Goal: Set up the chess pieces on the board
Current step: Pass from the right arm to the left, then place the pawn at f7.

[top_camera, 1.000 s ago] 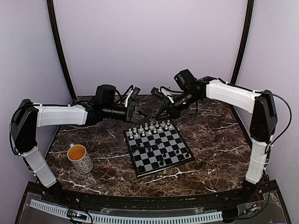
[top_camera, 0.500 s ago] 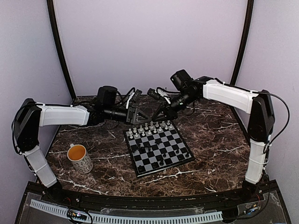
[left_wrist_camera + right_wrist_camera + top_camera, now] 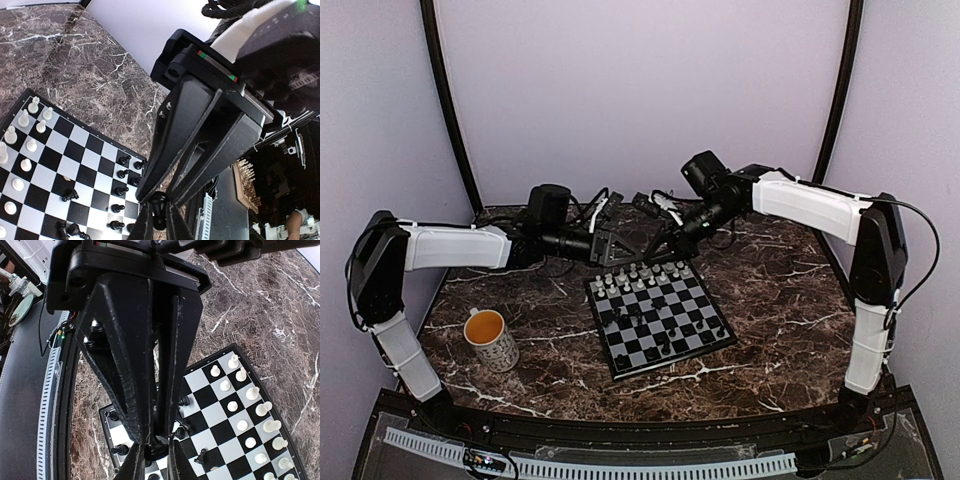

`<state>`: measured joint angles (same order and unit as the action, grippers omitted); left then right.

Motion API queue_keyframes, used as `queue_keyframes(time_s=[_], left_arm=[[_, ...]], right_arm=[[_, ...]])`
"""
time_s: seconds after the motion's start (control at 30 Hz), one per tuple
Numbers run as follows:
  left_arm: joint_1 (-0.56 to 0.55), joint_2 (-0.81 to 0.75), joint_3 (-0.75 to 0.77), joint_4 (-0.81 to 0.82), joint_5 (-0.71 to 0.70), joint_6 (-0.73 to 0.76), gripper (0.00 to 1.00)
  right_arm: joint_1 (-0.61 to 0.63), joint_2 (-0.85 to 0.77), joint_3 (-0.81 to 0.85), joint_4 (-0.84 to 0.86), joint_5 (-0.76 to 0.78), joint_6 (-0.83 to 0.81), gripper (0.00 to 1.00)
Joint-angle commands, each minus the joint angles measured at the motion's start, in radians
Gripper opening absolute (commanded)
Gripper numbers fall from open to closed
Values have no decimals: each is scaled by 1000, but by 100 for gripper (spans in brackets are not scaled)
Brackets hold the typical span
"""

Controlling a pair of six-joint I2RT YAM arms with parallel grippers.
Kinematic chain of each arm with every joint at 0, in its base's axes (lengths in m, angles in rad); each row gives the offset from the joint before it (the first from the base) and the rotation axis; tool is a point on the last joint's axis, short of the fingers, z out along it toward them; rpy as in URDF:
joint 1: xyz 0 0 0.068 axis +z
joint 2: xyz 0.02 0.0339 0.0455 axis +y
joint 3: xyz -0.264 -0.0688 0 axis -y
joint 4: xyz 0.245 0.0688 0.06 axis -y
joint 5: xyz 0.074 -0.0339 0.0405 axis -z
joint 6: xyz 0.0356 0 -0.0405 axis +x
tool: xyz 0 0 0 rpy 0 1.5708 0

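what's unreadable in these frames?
Top external: kinds of the tiny black and white chess pieces on the small checked board; too small.
Right wrist: whether the right gripper grips the dark piece at its tips; fingers cover it.
Left wrist: part of the board; behind the left gripper holding a black piece, cut by frame edges.

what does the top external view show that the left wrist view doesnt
Only top external: the mug on the table's near left, and the whole board, all four corners. Only left wrist: a black piece at the spot where the left gripper and right gripper tips meet. Both: white pieces lined along one board edge, black pieces scattered over the rest.
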<state>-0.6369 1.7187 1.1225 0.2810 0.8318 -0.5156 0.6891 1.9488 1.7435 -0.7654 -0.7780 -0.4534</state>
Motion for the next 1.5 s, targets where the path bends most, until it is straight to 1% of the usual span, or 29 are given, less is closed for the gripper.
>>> queue_keyframes(time_s=[0.0,0.07,0.17,0.23,0.3,0.33,0.37,0.4,0.43,0.47,0.5,0.53,0.57,0.6,0.7,0.77,0.93,1.03,1.2,1.47], left_arm=[[5,-3,16,12,20,3,9],[5,-2,16,10,20,5,7],[4,-3,26,-22,7,34,5],[4,-4,45,-74,-13,76,4],[-4,-3,79,-157,-46,139,4],[-8,0,116,-236,-79,168,3],[-21,7,137,-285,-99,227,4],[-29,11,182,-375,-140,260,4],[-47,23,205,-424,-186,324,4],[-56,31,256,-516,-213,354,3],[-77,45,279,-558,-265,412,3],[-86,61,325,-639,-291,461,3],[-108,68,348,-676,-346,484,3],[-121,85,386,-746,-374,535,3],[-178,113,444,-887,-512,595,2],[-202,136,482,-952,-556,620,2],[-255,184,505,-1079,-597,660,2],[-281,211,509,-1142,-625,670,2],[-316,247,513,-1177,-666,664,2],[-347,317,561,-1196,-658,659,1]], right_arm=[[9,6,33,-7,1,-9,14],[9,2,31,-11,10,-9,18],[-2,-36,0,-31,35,-39,29],[-30,-87,-55,-38,42,-70,37],[-73,-134,-111,-59,42,-108,41],[-97,-156,-136,-73,46,-124,42],[-121,-175,-160,-85,49,-137,43],[-155,-195,-196,-90,53,-143,43],[-181,-215,-228,-89,60,-145,43],[-203,-236,-262,-80,70,-144,44],[-224,-267,-304,-60,87,-142,44],[-239,-289,-345,-23,108,-138,44],[-250,-312,-389,7,131,-133,44],[-260,-331,-429,39,157,-130,45],[-269,-365,-521,113,219,-127,45],[-272,-368,-566,155,241,-122,45],[-286,-335,-623,216,324,-134,45],[-295,-314,-628,222,320,-131,45],[-296,-307,-635,234,331,-131,46],[-296,-310,-642,238,340,-134,46]])
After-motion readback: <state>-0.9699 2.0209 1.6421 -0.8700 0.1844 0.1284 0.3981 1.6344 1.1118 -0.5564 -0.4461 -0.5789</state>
